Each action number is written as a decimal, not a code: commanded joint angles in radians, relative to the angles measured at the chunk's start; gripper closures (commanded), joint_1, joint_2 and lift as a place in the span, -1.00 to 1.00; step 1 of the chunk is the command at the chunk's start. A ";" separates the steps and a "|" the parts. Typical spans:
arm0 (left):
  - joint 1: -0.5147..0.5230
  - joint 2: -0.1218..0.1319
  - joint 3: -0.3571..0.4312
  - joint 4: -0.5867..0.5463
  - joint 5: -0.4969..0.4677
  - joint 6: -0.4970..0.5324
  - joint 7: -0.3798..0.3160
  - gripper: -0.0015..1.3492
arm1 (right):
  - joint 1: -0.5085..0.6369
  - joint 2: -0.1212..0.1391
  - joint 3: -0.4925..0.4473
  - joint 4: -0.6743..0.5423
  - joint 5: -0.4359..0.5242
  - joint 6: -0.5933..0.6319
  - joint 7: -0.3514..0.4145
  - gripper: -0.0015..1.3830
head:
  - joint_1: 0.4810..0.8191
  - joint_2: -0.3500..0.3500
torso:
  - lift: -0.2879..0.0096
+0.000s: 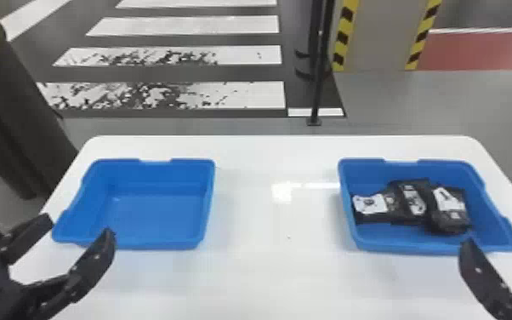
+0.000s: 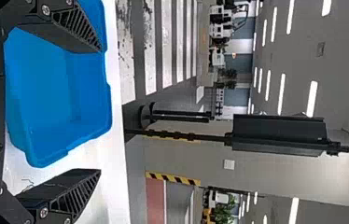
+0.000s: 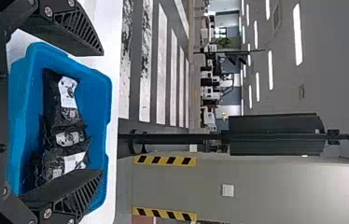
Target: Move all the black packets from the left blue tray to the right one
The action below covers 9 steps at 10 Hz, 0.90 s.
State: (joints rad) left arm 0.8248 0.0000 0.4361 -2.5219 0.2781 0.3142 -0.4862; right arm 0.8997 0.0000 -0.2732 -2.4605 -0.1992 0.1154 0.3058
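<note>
In the head view my left gripper (image 1: 80, 225) stands open at the near left corner of the left blue tray (image 1: 157, 246), whose inside is bare. Near the front edge of the right blue tray (image 1: 399, 248) is my right gripper (image 1: 504, 242), also open. Black packets with white labels (image 1: 412, 204) lie side by side and overlapping in that right tray. The left wrist view has the left gripper (image 2: 101, 110) with its fingers apart and the left tray (image 2: 46, 79) beyond. In the right wrist view the right gripper (image 3: 102, 113) holds nothing; packets (image 3: 65, 140) lie beyond it.
Both trays rest on a white table (image 1: 276, 221), with a wide stretch of tabletop between them. Behind the table's far edge a thin black post (image 1: 317, 85) rises from the floor. A person's dark-clothed legs (image 1: 12, 115) are beside the table at the left.
</note>
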 commanded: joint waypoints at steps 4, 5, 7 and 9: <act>-0.022 -0.003 -0.033 0.017 0.009 0.010 0.000 -0.81 | -0.031 -0.002 0.016 0.034 -0.030 0.007 0.012 -0.81 | 0.27 0.07 | -0.01; -0.025 -0.003 -0.037 0.017 0.009 0.015 0.000 -0.81 | -0.036 -0.002 0.020 0.034 -0.038 0.007 0.013 -0.81 | 0.27 0.07 | -0.01; -0.025 -0.003 -0.035 0.022 0.009 0.022 0.000 -0.81 | -0.038 -0.011 0.026 0.039 -0.044 0.007 0.016 -0.81 | 0.27 0.07 | -0.01; -0.027 -0.003 -0.041 0.022 0.019 0.022 0.000 -0.81 | -0.038 -0.011 0.026 0.034 -0.054 0.007 0.016 -0.81 | 0.27 0.09 | -0.01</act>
State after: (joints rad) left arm 0.8005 0.0000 0.3976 -2.4998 0.2935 0.3361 -0.4862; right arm 0.8612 -0.0106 -0.2473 -2.4248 -0.2503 0.1227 0.3221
